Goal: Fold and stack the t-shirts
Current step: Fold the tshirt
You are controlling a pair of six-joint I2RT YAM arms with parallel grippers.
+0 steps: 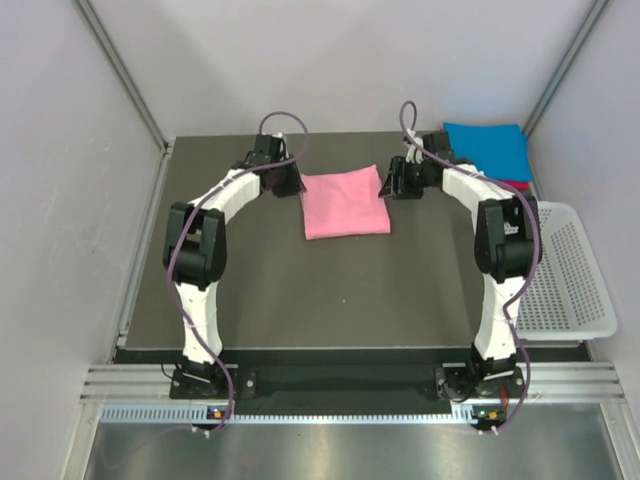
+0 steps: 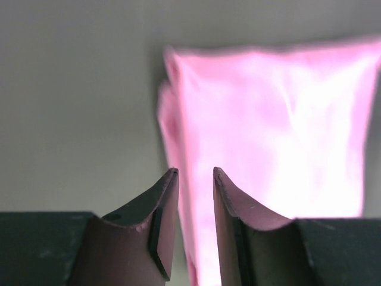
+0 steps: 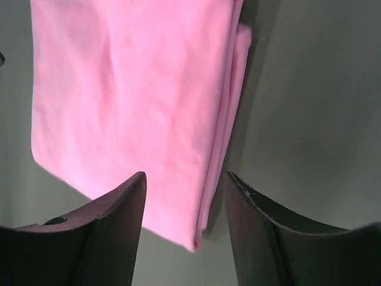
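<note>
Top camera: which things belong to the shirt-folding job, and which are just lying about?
Job: pink shirt, folded, centre; blue shirt, far right corner; red shirt, edge showing beneath the blue.
Lying about: white basket, right edge.

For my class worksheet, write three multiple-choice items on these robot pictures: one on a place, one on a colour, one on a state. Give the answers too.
1. Where on the table does the blue t-shirt lie?
A. near left corner
B. far right corner
C. centre

2. What colour is the folded t-shirt between the left gripper and the right gripper?
A. green
B. white
C. pink

3. How does the right gripper stand?
A. open
B. shut on the blue t-shirt
C. out of view

Answers:
1 B: the top view shows it at the far right corner.
2 C: every view shows the folded t-shirt is pink.
3 A: the right wrist view shows a wide gap between its fingers.
</note>
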